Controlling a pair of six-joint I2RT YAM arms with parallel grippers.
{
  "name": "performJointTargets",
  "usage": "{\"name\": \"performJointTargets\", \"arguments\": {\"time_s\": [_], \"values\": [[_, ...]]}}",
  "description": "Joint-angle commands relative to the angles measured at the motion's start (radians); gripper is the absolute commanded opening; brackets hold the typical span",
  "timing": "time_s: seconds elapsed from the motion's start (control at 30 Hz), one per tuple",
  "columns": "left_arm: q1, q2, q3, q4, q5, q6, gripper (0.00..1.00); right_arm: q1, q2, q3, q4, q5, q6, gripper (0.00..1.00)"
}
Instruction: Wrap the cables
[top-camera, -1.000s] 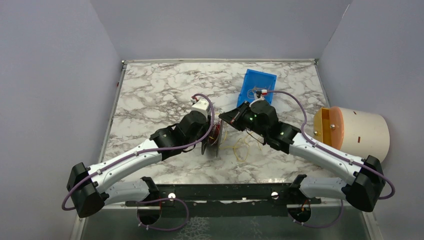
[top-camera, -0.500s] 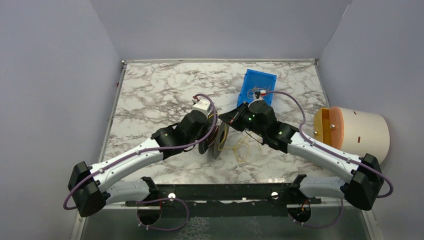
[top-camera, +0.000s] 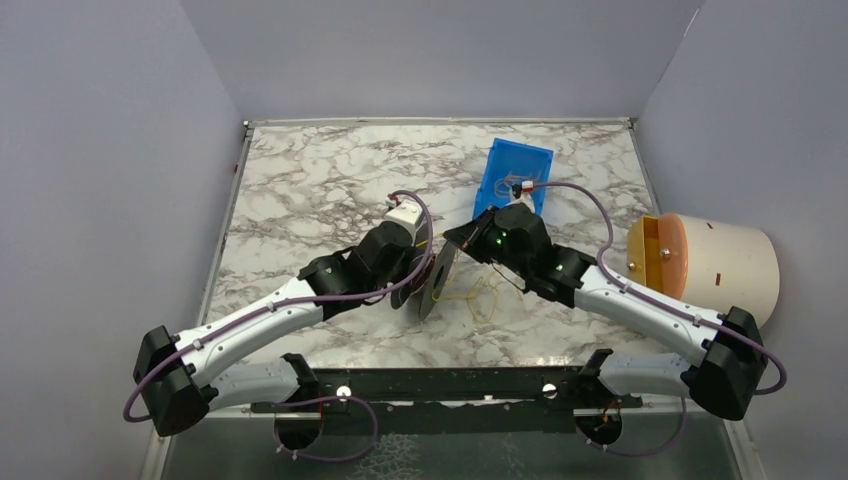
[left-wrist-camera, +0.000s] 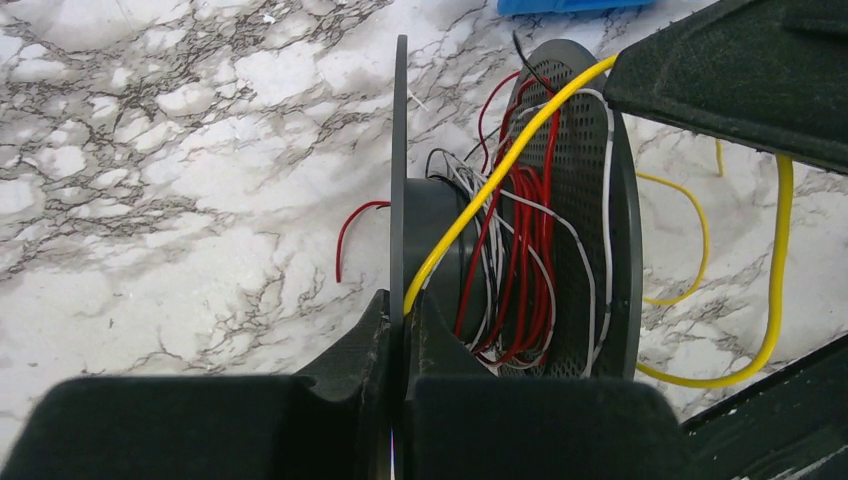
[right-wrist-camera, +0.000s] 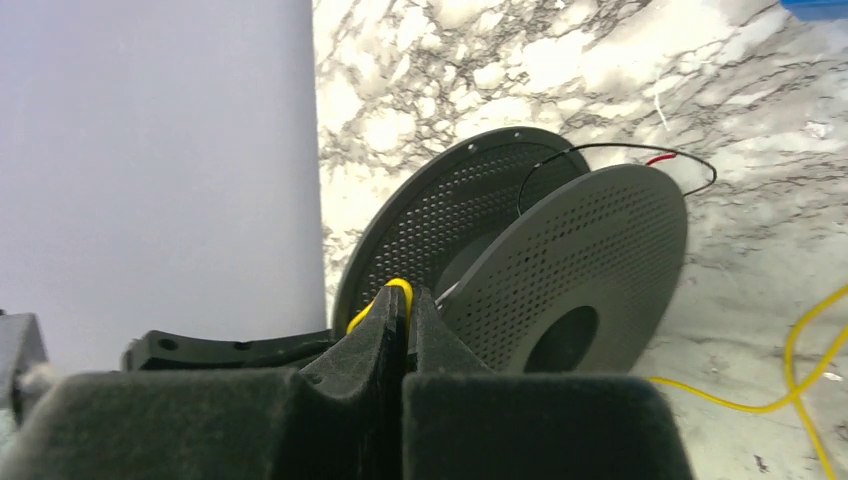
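**Spool Held, Yellow Cable Pinched**

A black spool (top-camera: 433, 282) is stood on its edge in the middle of the marble worktop (top-camera: 300, 190), tipped a little to one side. It is made of two round discs with lots of tiny holes. The rim of one disc is squeezed by the left gripper (left-wrist-camera: 402, 312), which is clamped tight on it.

The cables (left-wrist-camera: 522, 250) are very thin. Red and white ones are wound around the middle of the spool, between the two discs. One red end is seen sticking out past the held disc.

A yellow cable (left-wrist-camera: 497, 175) is pulled straight from the tips of the left gripper, across the wound cables and up to the right gripper (right-wrist-camera: 402, 300). The right gripper is clamped tight on this yellow cable, and a small yellow bend is seen poking out above its tips. It cannot be told if the yellow cable is also pinched by the left gripper.

More yellow cable is left lying in loose loops on the worktop, just to the right of the spool.

A blue bin (top-camera: 515, 172) is set farther back, behind the right gripper. A big cream tub (top-camera: 720, 268) with an orange end is laid on its side by the right wall.
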Motion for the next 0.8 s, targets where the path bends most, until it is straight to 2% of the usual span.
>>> {"name": "performJointTargets", "arguments": {"time_s": [0.0,0.13,0.23,0.47,0.77], "values": [[0.000,-0.048,0.052,-0.041,0.013,0.041,0.00,0.008,-0.030,-0.001,-0.052,0.140,-0.135,0.01],[0.000,-0.064,0.071,-0.062,0.035,0.054,0.00,0.008,-0.032,-0.010,-0.063,0.183,-0.222,0.01],[0.000,-0.075,0.091,-0.082,0.046,0.066,0.00,0.008,-0.034,-0.033,-0.064,0.217,-0.260,0.05],[0.000,-0.096,0.126,-0.142,0.043,0.083,0.00,0.007,-0.068,-0.104,-0.085,0.335,-0.272,0.18],[0.000,-0.120,0.163,-0.173,0.057,0.085,0.00,0.007,-0.092,-0.157,-0.074,0.371,-0.300,0.25]]}}
